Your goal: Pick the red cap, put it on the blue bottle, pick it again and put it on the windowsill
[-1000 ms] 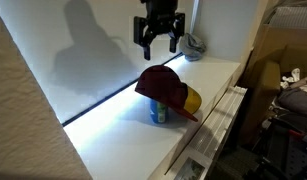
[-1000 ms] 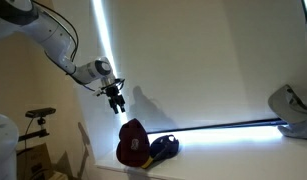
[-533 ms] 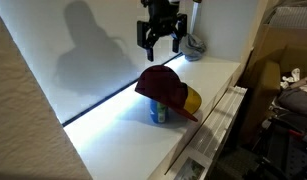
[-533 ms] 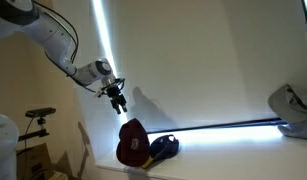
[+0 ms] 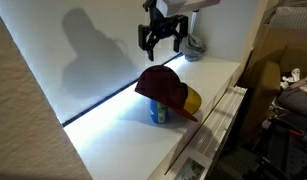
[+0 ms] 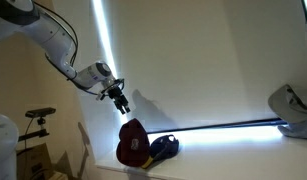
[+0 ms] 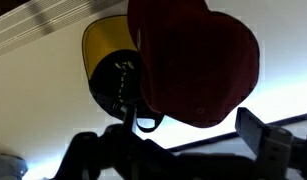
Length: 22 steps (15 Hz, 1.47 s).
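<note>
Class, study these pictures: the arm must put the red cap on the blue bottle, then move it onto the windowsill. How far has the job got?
Done: the red cap sits on top of the blue bottle. In hand: nothing; the gripper hovers open and empty above the cap. Left: grasp the cap again, lift it off the bottle and set it down on the windowsill.
</note>
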{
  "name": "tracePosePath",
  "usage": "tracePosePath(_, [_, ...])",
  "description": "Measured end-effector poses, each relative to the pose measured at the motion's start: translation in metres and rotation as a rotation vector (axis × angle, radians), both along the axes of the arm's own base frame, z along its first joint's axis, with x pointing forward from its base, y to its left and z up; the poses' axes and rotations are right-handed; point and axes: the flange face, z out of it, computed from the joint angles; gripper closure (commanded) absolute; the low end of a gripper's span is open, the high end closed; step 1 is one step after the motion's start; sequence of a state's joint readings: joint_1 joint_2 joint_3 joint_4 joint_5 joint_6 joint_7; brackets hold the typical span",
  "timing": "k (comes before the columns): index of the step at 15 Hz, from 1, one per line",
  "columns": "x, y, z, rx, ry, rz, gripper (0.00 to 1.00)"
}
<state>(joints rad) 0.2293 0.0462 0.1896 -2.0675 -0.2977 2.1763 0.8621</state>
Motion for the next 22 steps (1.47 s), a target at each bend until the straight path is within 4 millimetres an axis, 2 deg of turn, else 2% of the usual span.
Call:
tracePosePath(2, [0.001,0.004,-0.007,0.053,0.035,0.012,0.00])
tracePosePath(7, [0.004,0.008,-0.041,0.112,0.120,0.040,0.00])
tracePosePath(18, [0.003,0.009,-0.044,0.088,0.123,0.024,0.00])
tracePosePath(22, [0.001,0.010,-0.057,0.121,0.184,0.031,0.00])
